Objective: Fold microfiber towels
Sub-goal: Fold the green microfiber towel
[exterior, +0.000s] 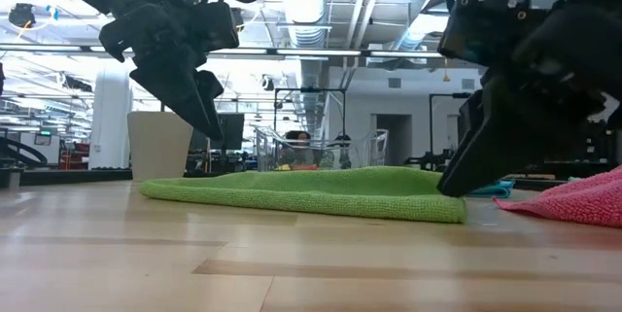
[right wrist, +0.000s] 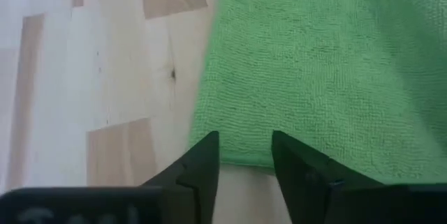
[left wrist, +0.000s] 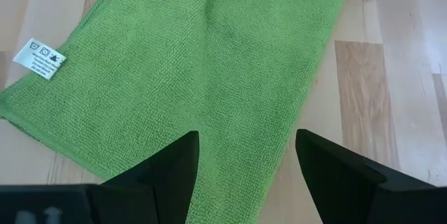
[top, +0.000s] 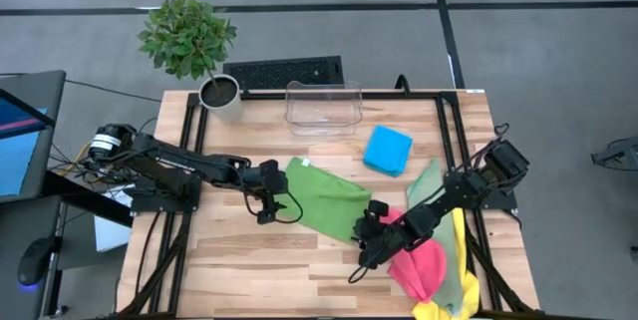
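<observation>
While the green towel (top: 327, 198) lay spread flat near the middle of the table (top: 249, 280), a gripper stood at each of its ends. The left gripper (top: 280, 207) hung just above the towel's left edge with its fingers (left wrist: 162, 175) spread apart and nothing between them; its wrist view showed green cloth under the gap and a white care tag (left wrist: 40, 58) at the towel's corner. The right gripper (top: 367, 235) was down at the towel's right edge, its fingers (right wrist: 195, 168) only narrowly apart, with the hem lying just under the gap. Whether they had the cloth pinched could not be told; in the low view the tip met the towel's end at table level.

A blue towel (top: 388, 150), folded into a small square, sat toward the back right, near a clear bin (top: 324, 107). The pink towel (top: 422, 265) lay crumpled under the right arm, touching a yellow one (top: 436, 310) at the front edge and a pale sage one (top: 431, 182) that ran beneath the arm. A potted plant (top: 204, 56) stood at the back left corner, and a keyboard (top: 283, 72) lay behind the table.
</observation>
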`<action>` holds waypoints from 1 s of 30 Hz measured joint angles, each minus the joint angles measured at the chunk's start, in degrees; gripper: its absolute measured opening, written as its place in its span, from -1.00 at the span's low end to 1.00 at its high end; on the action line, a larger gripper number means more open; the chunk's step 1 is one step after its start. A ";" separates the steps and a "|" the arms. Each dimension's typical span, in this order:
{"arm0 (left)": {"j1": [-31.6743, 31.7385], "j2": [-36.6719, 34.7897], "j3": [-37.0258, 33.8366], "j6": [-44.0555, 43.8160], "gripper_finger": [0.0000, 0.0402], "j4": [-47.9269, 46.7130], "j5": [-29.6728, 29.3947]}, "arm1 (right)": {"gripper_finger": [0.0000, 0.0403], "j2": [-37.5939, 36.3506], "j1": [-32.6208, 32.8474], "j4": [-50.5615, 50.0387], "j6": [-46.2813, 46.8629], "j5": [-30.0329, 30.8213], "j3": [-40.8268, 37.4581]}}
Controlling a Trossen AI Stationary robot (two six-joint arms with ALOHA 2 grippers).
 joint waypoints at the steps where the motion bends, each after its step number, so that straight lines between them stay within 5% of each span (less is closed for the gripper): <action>1: 0.00 0.00 0.00 0.00 0.15 0.00 -0.01 | -0.31 0.04 0.00 -0.30 0.07 -0.03 -0.01; 12: 0.00 0.00 0.00 0.00 0.15 0.02 -0.13 | -0.93 0.30 -0.03 -0.91 0.57 -1.29 -0.02; 17: 0.02 0.00 0.02 0.00 0.15 0.26 -0.24 | -0.92 -2.35 0.78 -0.73 -0.38 -1.05 0.74; 21: 0.02 0.00 0.02 0.00 0.15 0.63 -0.24 | -0.80 -2.99 1.57 -4.42 -0.55 -3.03 0.76; 30: 0.02 0.00 0.02 0.00 0.15 0.96 -0.84 | -0.09 -2.54 0.37 -4.39 -5.95 -4.20 0.74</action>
